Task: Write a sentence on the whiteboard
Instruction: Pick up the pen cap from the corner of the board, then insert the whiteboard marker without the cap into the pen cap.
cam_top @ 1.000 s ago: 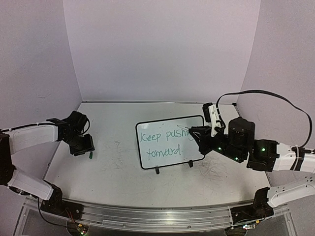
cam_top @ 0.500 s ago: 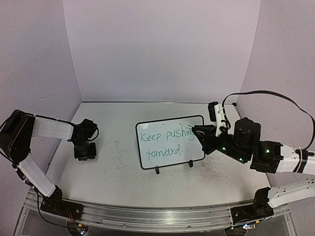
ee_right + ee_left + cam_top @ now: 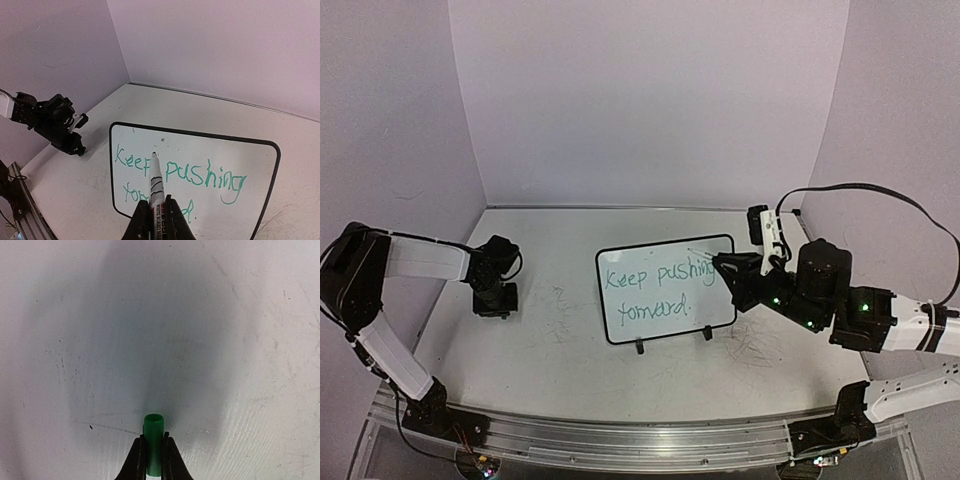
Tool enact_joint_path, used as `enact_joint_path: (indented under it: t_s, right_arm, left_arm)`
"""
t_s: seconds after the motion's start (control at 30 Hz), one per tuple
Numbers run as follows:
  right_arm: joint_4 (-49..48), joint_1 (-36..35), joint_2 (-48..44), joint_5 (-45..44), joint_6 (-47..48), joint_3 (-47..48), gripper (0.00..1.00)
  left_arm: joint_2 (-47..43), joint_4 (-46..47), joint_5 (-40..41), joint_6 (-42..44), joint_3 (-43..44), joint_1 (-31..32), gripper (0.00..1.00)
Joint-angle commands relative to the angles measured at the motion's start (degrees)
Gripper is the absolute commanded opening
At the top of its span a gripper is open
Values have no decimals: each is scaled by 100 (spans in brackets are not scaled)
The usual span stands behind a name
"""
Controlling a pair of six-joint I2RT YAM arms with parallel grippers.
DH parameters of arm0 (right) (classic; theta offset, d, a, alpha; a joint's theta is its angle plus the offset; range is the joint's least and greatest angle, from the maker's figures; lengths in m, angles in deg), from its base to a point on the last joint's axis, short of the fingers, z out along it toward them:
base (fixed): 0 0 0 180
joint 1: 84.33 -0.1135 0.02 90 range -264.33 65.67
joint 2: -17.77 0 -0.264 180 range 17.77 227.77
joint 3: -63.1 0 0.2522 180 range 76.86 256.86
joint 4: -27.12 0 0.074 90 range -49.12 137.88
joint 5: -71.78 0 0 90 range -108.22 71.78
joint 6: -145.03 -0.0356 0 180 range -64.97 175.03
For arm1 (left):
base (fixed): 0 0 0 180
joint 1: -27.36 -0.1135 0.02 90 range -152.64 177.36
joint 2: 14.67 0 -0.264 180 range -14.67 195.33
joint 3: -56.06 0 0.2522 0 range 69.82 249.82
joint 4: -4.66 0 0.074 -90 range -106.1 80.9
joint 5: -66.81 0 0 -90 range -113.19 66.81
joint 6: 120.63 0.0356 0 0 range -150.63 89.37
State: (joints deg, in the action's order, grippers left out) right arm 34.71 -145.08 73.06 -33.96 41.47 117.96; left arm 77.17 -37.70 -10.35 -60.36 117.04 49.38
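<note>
The whiteboard [image 3: 718,306] stands on two small black feet mid-table, and the right wrist view looks down on the whiteboard [image 3: 215,150]. On it the sentence [image 3: 656,289] reads "Keep pushing forward" in green over two lines; in the right wrist view the sentence [image 3: 206,176] is partly hidden behind the pen. My right gripper [image 3: 724,266] hovers at the board's right edge. There my right gripper [image 3: 156,204] is shut on a white marker [image 3: 155,177], tip just above the board. Over the left of the table, my left gripper [image 3: 493,303] points down. My left gripper [image 3: 154,441] is shut on a green marker cap [image 3: 154,432].
Faint grey scribbles mark the table left of the board [image 3: 560,300] and at its right front [image 3: 756,346]. Lilac walls close the back and both sides. A black cable [image 3: 860,188] arcs over the right arm. The left arm [image 3: 52,122] shows in the right wrist view.
My left gripper came down on the green cap lying on the table and closed on it. My right gripper with the marker drew back slightly to the right of the writing.
</note>
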Motion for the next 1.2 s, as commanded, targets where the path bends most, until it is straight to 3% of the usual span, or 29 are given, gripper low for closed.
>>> enact_joint_path:
  t_s: [0.0,0.2,0.4,0.57,0.77,1.17]
  right_arm:
    - [-116,110,-68,-176,-156,155,0]
    - [-112,397,72,976,46,505,0]
    - [-25,496,474,2397,292,1100,0]
    - [75,495,947,3273,426,1488,0]
    - [101,496,1325,3632,249,1708,0]
    - [359,484,1812,4078,350,1999,0]
  left_arm:
    - [-1036,-206,142,159,318,13,1]
    - [-2553,-228,-563,1252,1005,216,0]
    - [-3290,-214,-930,2537,1566,1902,0]
    - [-3389,76,-1316,3235,1505,2786,0]
    - [-3164,434,-2195,4141,1255,3219,0]
    - [-2488,419,-1995,4745,1418,3738,0]
